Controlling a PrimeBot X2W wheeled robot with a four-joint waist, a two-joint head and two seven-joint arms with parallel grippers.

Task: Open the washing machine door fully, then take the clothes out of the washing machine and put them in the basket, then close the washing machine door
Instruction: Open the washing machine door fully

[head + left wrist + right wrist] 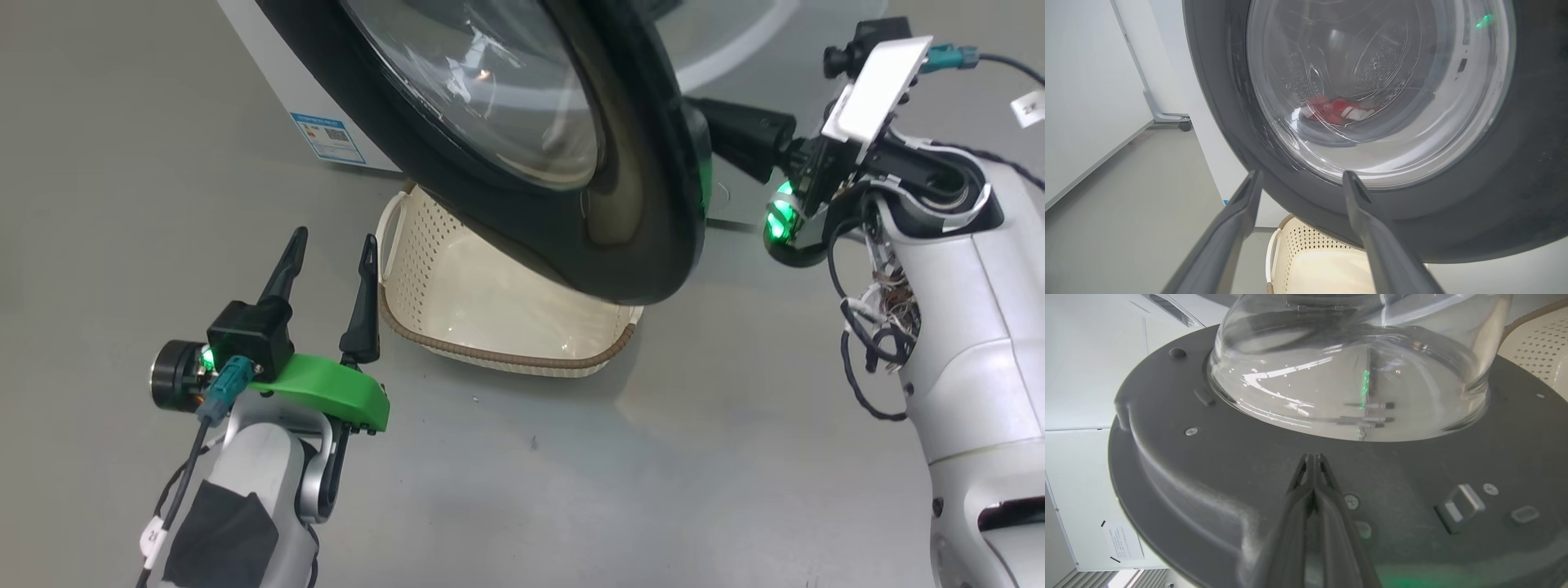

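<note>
You've got a smooth grey floor [106,204] under everything. The washer [273,77] stands on it, and the basket [506,356] sits on it near the washer's front. Further off, a wheeled frame foot [1169,119] rests by the wall [1081,102].

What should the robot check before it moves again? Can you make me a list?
1. Washing machine door fully open: not ok, it hangs over the basket.
2. Right gripper placed to push: ok, shut, tips at the door's inner frame.
3. Left gripper free: ok, open, holding nothing, beside the basket.
4. Basket ready: ok, upright on the floor with nothing in it.
5. Clothes out: not ok, they lie in the drum, seen through the glass.
</note>
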